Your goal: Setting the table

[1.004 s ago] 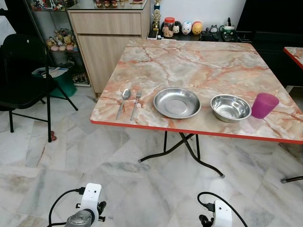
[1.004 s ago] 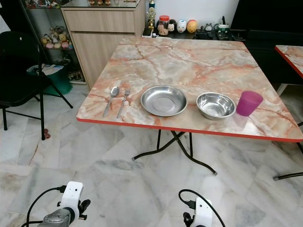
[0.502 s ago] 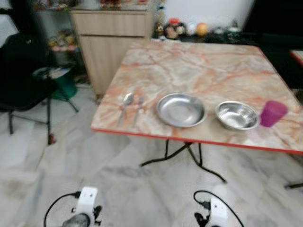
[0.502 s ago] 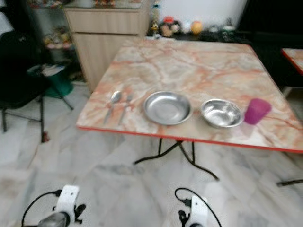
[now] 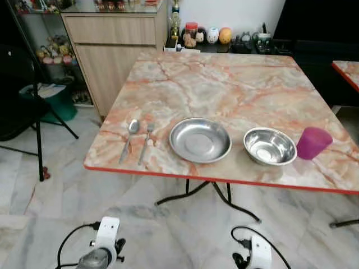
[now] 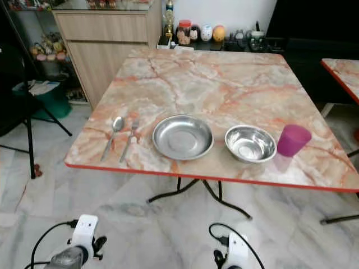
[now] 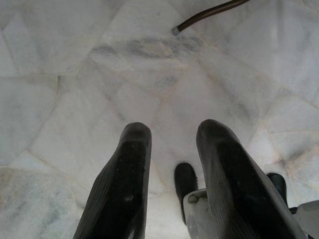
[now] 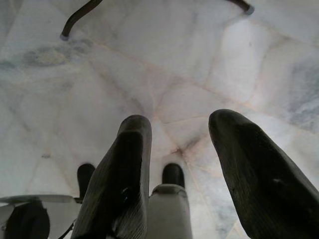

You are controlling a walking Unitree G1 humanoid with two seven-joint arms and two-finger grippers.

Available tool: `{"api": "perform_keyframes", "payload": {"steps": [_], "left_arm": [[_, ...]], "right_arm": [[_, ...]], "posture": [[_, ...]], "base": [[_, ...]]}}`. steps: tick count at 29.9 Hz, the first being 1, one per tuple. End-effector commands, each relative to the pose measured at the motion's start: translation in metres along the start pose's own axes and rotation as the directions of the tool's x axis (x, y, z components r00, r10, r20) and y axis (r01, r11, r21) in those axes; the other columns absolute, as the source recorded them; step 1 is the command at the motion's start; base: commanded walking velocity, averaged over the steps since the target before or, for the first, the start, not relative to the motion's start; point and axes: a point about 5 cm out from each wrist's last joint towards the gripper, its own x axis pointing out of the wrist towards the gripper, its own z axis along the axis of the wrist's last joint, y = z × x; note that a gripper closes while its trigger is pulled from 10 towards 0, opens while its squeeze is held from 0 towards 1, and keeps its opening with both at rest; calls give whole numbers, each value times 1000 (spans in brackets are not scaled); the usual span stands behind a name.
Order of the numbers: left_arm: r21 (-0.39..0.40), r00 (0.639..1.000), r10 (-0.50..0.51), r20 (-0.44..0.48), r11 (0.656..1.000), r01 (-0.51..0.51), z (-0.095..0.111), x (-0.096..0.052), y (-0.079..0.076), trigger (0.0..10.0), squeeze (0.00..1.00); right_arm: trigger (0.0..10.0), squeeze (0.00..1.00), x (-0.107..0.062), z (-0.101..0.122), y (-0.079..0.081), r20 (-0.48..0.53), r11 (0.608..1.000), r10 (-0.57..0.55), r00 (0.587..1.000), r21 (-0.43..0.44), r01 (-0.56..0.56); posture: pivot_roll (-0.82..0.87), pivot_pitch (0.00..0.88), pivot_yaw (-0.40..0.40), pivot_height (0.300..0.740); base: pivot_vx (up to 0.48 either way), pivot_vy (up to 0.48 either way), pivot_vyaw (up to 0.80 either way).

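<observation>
Marble table [image 5: 235, 84] holds its setting along the near edge; both arms' fingers hang spread over floor [image 7: 149, 74].

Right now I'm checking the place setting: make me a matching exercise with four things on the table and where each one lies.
Things:
1. spoon
2. fork
3. plate
4. purple cup

Places:
A. between the fork and the bowl
B. at the row's right end
C. at the row's left end
D. just right of the spoon

Pairs: 1-C, 2-D, 3-A, 4-B
</observation>
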Motion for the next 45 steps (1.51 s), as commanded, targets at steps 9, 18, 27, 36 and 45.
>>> {"api": "perform_keyframes", "payload": {"steps": [9,18,27,36,45], "left_arm": [[77,998,56,1,995,-56,-5,-3,8,10000,0],[37,974,160,159,985,-168,1,-13,38,10000,0],[9,844,283,456,947,-322,42,-39,75,10000,0],[-247,468,558,686,783,-571,117,-95,121,10000,0],[-29,402,191,895,927,-374,210,-115,62,10000,0]], "right_arm": [[10000,0,0,-2,0,-8,1000,-1,1000,-19,1],[10000,0,-1,-4,-1,-16,1000,-5,1000,-6,5],[10000,0,-1,-3,-2,-16,1000,-3,1000,-13,3],[10000,0,0,-2,-2,-18,1000,-1,1000,-23,0],[10000,0,-1,-3,-3,-26,999,-4,1000,-36,3]], "posture": [[74,0,-19,740],[90,0,-20,740],[109,0,-25,740],[113,0,-32,740],[124,0,-44,740]], "base": [[0,0,0],[0,0,0],[0,0,0],[0,0,0],[0,0,0]]}}
